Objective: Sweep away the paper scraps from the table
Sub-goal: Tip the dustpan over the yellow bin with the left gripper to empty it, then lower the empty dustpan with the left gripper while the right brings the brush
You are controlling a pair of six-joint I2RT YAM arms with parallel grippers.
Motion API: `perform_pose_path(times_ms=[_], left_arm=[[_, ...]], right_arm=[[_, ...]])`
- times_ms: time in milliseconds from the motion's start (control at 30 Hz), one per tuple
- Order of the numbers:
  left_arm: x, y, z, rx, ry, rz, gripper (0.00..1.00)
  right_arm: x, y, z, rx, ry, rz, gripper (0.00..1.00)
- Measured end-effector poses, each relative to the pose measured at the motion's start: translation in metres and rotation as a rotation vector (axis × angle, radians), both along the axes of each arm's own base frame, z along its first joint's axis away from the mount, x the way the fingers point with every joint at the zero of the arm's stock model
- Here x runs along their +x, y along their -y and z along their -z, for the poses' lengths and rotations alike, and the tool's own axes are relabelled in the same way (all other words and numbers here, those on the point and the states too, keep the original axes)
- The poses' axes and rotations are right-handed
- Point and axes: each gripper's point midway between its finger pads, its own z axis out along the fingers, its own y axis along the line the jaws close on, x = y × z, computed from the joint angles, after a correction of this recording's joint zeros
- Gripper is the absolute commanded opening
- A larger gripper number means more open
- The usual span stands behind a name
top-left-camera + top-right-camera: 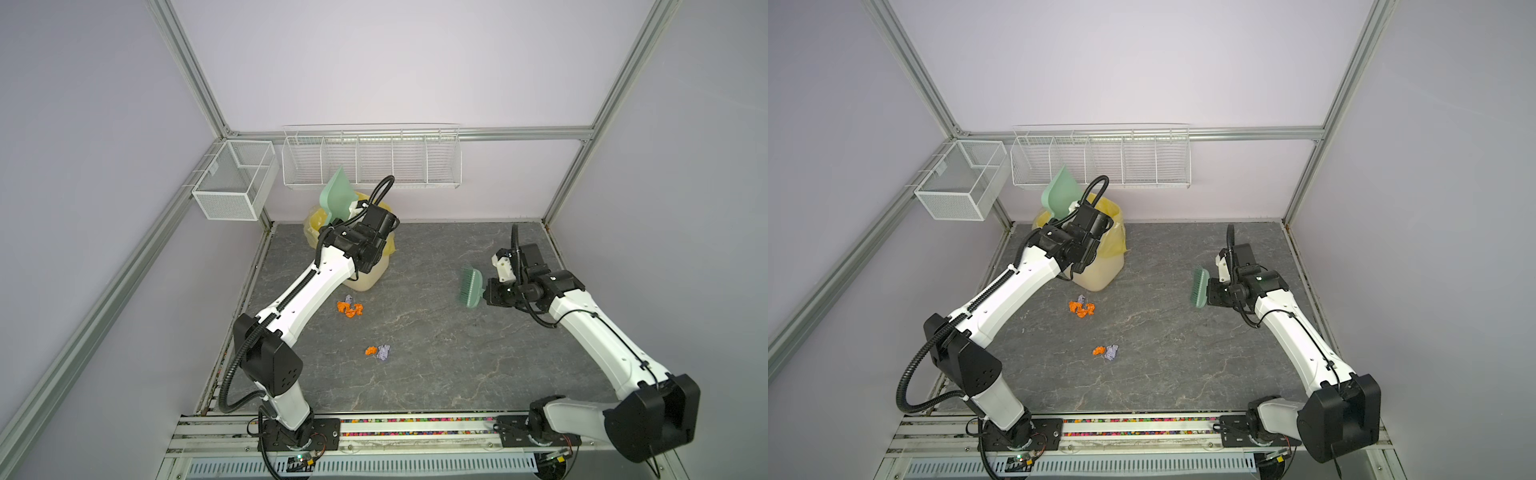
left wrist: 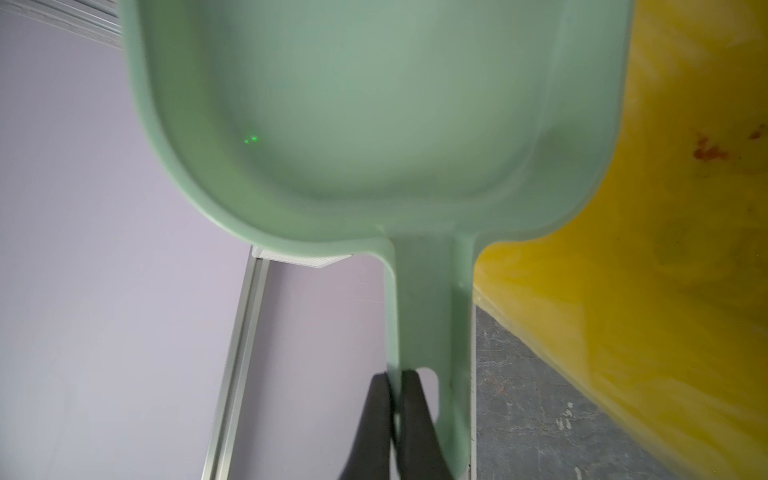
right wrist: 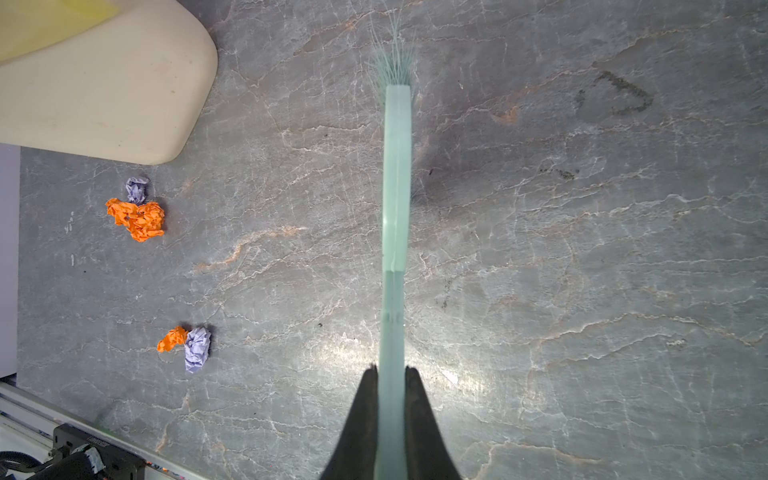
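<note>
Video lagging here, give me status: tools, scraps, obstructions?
Left tool shut on dustpan handle, pan raised over bin. Right tool shut on brush. Two clusters of paper scraps on table. Nothing between brush and scraps.

walls (image 1: 374, 62): pale lavender; frame (image 1: 192, 66): aluminium; wire rack (image 1: 371, 158), mesh basket (image 1: 235, 180): white, wall-hung

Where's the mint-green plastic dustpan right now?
In both top views the mint-green plastic dustpan is raised at the back left, tilted above the yellow-lined beige bin, its handle clamped in the left gripper.

Crumpled paper scraps (image 3: 139, 218) — veined matt table (image 3: 540, 249), smooth plastic dustpan (image 2: 374, 116)
</note>
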Motion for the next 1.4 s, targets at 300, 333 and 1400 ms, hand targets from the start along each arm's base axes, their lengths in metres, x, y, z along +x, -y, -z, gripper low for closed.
perform_pose_path(times_ms=[300,333,1400], left_arm=[[-0.004,0.01,0.005,-0.167,-0.021,0.034,0.0],[-0.005,0.011,0.007,-0.18,-0.031,0.038,0.0],[-0.055,0.082,0.002,-0.881,-0.172,0.299,0.0]], right_arm=[[0.0,0.0,0.0,0.006,-0.003,0.005,0.07],[0.0,-0.001,0.0,0.008,-0.004,0.005,0.07],[0.004,-0.037,-0.005,0.149,-0.025,-0.04,0.07]])
